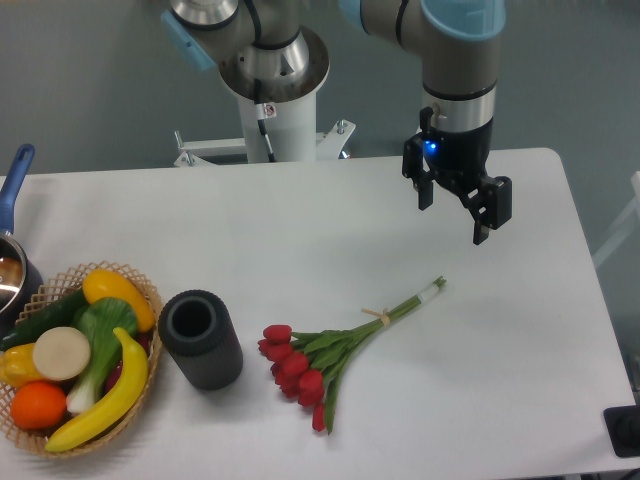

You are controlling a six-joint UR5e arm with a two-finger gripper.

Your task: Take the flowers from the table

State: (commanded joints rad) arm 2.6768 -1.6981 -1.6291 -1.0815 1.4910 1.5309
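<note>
The gripper [453,213] hangs above the table [300,230] toward its far right part, its two black fingers spread apart with nothing between them. It points down at a slight tilt from a grey wrist with a blue cap, and a small blue light glows on the wrist body. The arm reaches in from the upper edge of the view, its white pedestal standing just behind the far edge of the table near the middle.

Bare white tabletop lies under the gripper and runs on to the right edge and the far right corner. The flowers [325,350] lie flat on the table nearer the front edge, below and left of the gripper and apart from it. Their stems point up toward the gripper, a tan band around them, and the red buds fan out toward the front left. Open surface surrounds the bunch on the right and front.

A dark cylinder [201,338] with an open top stands just left of the buds. A woven basket [145,290] of fruit and vegetables sits at the front left corner. A blue-handled pot [15,250] shows at the left edge.
</note>
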